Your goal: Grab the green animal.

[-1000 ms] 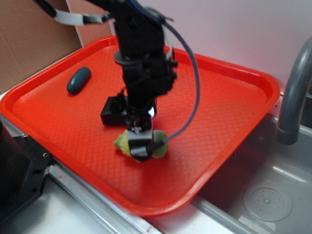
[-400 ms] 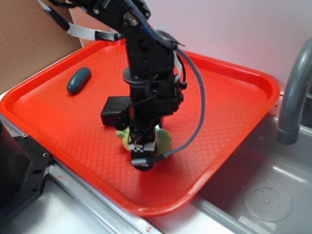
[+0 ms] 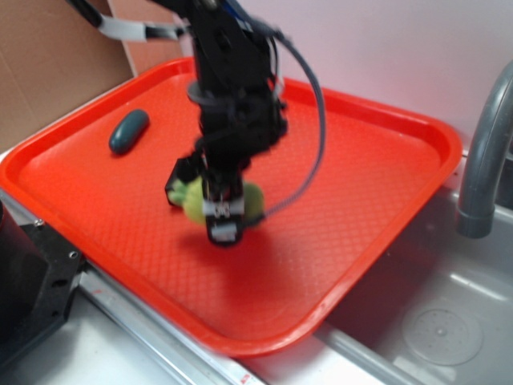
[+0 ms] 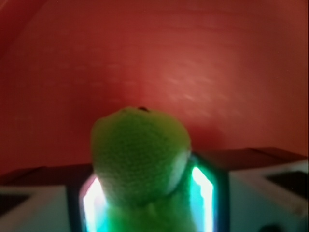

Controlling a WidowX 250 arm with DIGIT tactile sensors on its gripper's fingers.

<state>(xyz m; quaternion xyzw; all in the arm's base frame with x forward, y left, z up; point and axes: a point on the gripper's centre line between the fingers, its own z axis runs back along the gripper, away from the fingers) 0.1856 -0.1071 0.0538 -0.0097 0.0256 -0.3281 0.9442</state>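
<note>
Your tool (image 3: pixel 224 215) pinches the green animal (image 3: pixel 250 200) between both fingers. You see it above the red tray (image 3: pixel 385 200), near a black block (image 3: pixel 178 178)

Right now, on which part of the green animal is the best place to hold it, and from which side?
Hold the green animal across its soft, fuzzy body, coming from above with a finger on each flank. The wrist view shows the gripper doing this now: the body sits squeezed between the fingers, with the rounder head left free.

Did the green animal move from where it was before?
Yes. The green animal, held in the gripper, has come up off the red tray and back toward the black block.
</note>
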